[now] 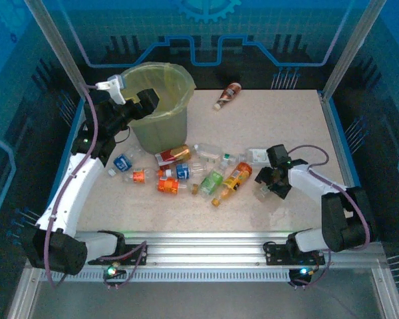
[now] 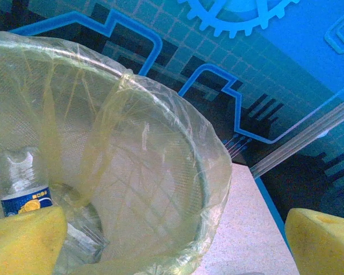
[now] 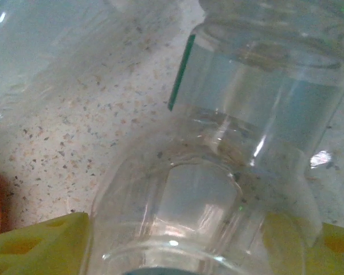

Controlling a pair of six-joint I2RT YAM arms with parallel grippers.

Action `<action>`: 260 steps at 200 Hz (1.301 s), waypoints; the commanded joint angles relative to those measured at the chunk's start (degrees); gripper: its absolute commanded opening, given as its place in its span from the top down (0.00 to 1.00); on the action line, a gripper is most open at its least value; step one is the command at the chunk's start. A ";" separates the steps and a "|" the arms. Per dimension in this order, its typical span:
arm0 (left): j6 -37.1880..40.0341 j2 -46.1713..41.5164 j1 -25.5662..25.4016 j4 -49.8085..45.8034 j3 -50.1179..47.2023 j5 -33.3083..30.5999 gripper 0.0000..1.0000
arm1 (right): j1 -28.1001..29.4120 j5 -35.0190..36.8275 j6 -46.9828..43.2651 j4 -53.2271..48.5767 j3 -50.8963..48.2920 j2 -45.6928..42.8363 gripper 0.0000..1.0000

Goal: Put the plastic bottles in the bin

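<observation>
nearest us, we see the right jaws closed against both sides of a clear bottle (image 3: 218, 172) on the worktop (image 1: 286, 119). more plastic bottles (image 1: 186, 171) lie clustered just before the bin (image 1: 176, 83). the left jaws gape wide and empty over its rim, with a blue-labelled bottle (image 2: 23, 192) inside. a brown bottle (image 1: 227, 95) lies beyond.

top external: i get this one from high behind the arm bases (image 1: 116, 244), facing forward and down, far enough back to take in the whole tabletop (image 1: 286, 119).
left wrist: close above the bin (image 2: 209, 172), tilted down into its liner (image 2: 132, 114), with the back wall (image 2: 246, 69) beyond.
right wrist: very near a clear bottle (image 3: 218, 189), looking down at the speckled tabletop.
shared: the top view also holds that bin (image 1: 163, 126) and that clear bottle (image 1: 262, 189); both wrist views sit inside its field.
</observation>
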 commanded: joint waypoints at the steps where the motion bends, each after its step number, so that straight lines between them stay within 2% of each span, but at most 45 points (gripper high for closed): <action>1: -0.94 -0.02 0.12 1.87 -0.98 1.36 0.01 | 3.38 1.59 -3.36 -5.35 2.29 2.71 0.16; 33: -1.35 0.27 0.13 2.19 -0.94 1.81 0.01 | 7.95 4.99 -3.08 -9.08 4.64 4.72 0.09; 96: -1.72 0.71 0.07 2.35 -1.07 2.54 0.01 | 9.43 6.77 -1.98 -8.76 3.75 4.10 0.12; 134: -1.81 0.59 0.04 2.19 -1.14 2.58 0.01 | 9.35 8.25 -1.43 -7.96 2.44 5.10 0.20; 165: -2.02 0.54 0.02 2.24 -1.22 2.88 0.01 | 9.35 9.74 -1.79 -8.09 1.72 3.78 0.40; 204: -2.58 0.53 -0.15 2.34 -0.97 3.56 0.01 | 9.57 12.70 -2.12 -10.93 1.72 -0.27 0.52; 260: -3.19 1.06 -1.28 2.24 -0.04 4.64 0.01 | 11.28 17.51 -3.77 -15.77 2.83 -12.06 0.59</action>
